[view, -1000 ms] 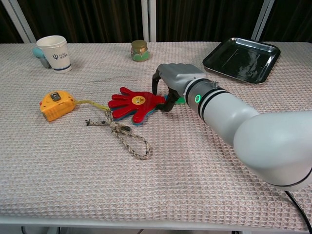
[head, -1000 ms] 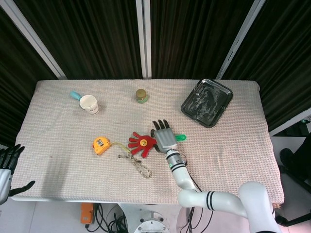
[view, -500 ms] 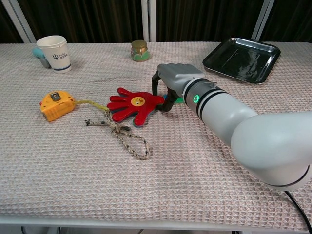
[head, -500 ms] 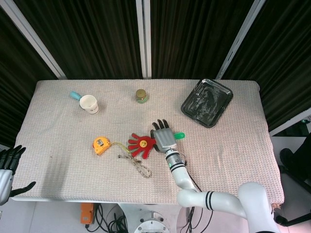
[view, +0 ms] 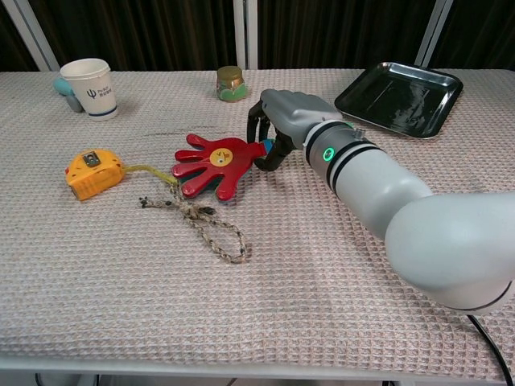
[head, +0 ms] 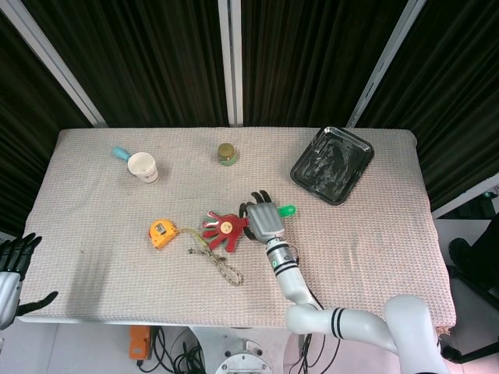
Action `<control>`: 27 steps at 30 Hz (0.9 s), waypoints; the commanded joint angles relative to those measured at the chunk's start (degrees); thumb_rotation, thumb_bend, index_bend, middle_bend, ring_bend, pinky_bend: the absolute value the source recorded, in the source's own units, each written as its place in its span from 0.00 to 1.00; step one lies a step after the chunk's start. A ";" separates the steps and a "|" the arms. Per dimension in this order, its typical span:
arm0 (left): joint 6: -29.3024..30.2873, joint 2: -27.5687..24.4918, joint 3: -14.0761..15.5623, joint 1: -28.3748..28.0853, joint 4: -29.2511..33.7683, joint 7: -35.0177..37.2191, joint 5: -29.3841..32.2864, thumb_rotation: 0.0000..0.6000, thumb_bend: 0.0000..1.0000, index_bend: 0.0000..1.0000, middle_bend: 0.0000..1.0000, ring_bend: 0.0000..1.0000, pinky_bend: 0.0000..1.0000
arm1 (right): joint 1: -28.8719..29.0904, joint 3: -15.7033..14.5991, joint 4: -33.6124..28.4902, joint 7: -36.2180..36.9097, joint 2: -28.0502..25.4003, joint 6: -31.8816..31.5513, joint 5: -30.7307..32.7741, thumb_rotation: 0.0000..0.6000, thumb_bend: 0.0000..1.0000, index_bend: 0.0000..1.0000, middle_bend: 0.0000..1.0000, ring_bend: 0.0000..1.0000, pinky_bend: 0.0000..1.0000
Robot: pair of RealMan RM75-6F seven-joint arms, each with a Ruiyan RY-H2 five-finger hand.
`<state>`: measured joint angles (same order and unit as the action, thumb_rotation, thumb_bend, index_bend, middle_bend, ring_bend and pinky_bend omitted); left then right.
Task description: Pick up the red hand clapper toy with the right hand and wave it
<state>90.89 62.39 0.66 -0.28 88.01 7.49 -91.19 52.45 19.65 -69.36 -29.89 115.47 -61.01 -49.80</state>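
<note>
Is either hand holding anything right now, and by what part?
The right hand grips the red hand clapper toy at its handle end, with the red palm sticking out to the left. The left hand holds nothing, off the table's near-left edge.

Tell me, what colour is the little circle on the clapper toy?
Yellow, in the palm of the red clapper toy; chest view shows it best.

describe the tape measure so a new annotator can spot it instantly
On the table, look left of centre, left of the red hand clapper toy held by the right hand. The tape measure is the small orange case with a yellow tape, next to a knotted rope; nothing else on the table is orange.
</note>
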 commanded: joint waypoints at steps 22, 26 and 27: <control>0.72 0.18 -0.39 -0.10 0.60 -0.29 -0.48 1.00 0.06 0.04 0.02 0.00 0.02 | -8.37 3.62 -5.51 26.71 -4.40 -2.82 -10.45 1.00 0.40 0.93 0.68 0.63 0.87; 0.73 0.24 -0.44 -0.14 0.65 -0.35 -0.50 1.00 0.06 0.04 0.02 0.00 0.02 | -9.53 5.02 -7.58 28.71 -5.67 -2.18 -8.58 1.00 0.42 0.92 0.69 0.68 0.91; 0.72 0.24 -0.46 -0.16 0.70 -0.41 -0.52 1.00 0.06 0.04 0.02 0.00 0.02 | -9.76 5.36 -8.00 29.22 -5.96 -1.95 -8.11 1.00 0.42 0.92 0.70 0.70 0.91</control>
<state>91.61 62.63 0.20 -0.44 88.73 7.06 -91.71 43.07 24.58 -76.90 -1.13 109.92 -63.27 -58.37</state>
